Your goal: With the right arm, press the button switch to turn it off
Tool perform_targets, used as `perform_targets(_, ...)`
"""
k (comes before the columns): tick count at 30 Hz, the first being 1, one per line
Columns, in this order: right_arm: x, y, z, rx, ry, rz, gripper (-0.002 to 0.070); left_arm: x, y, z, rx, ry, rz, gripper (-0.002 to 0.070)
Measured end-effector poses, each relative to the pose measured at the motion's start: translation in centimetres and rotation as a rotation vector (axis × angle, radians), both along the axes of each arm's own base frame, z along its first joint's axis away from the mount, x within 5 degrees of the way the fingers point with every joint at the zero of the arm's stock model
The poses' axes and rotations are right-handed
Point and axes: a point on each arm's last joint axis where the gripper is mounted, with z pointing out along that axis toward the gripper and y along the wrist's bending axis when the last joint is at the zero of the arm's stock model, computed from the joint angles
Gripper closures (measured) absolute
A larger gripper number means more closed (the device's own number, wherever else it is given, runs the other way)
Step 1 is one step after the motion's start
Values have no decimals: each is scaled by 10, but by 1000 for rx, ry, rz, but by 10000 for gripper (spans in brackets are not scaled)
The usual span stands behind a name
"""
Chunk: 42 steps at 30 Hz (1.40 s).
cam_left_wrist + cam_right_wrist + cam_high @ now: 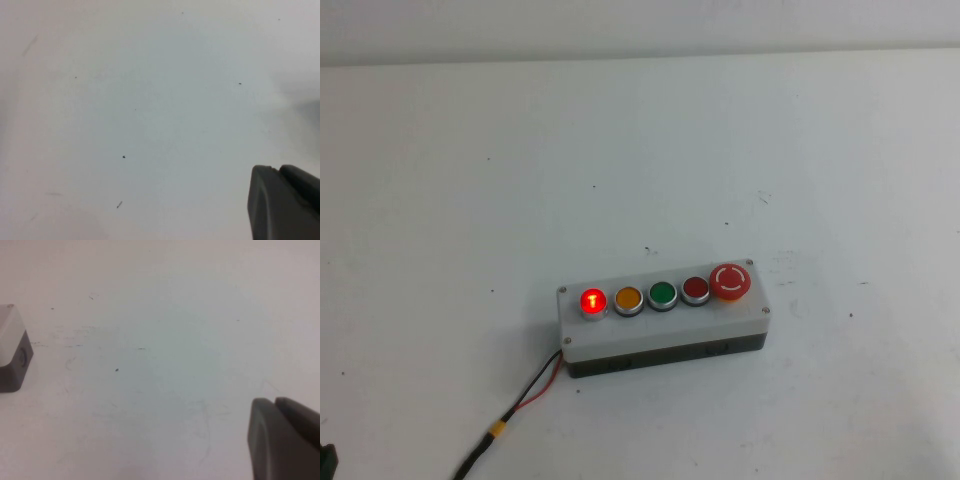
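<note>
The scene is lit evenly and brightly from overhead, and the white table is rendered slightly washed out in the high view. A soft, narrow shadow is cast along the near side of the button switch, and 1 button, the leftmost red one, is seen glowing with a small blown-out spot at its centre. Both wrist views are given a faint bluish cast toward the middle and a warmer grey toward the edges. The left end effector and the right end effector are shown as dark, blurred shapes at the frame corners, well out of focus. Small specks and scuffs on the table are resolved only softly.
</note>
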Motion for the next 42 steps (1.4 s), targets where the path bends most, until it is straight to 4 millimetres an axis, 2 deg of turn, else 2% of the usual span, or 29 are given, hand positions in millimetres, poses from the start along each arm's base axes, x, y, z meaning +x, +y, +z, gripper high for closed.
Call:
perform_targets(6, 0, 2, 1, 57, -2, 3, 692, 0, 0, 0, 0, 0, 0, 677)
perform_targets(18, 2, 6, 15, 489, -104, -19, 692, 0, 0, 0, 0, 0, 0, 677)
perform_targets(22, 2, 6, 21, 693, -137, -43, 692, 0, 0, 0, 0, 0, 0, 677)
perform_targets(31, 1, 8, 25, 805, -120, -26, 692, 0, 0, 0, 0, 0, 0, 677)
perform_targets(33, 1, 12, 38, 783, -99, 11, 692, 0, 0, 0, 0, 0, 0, 677)
perform_targets(36, 2, 19, 71, 702, -39, 79, 692, 0, 0, 0, 0, 0, 0, 677)
perform_targets(42, 24, 31, 128, 466, 243, 193, 692, 0, 0, 0, 0, 0, 0, 677)
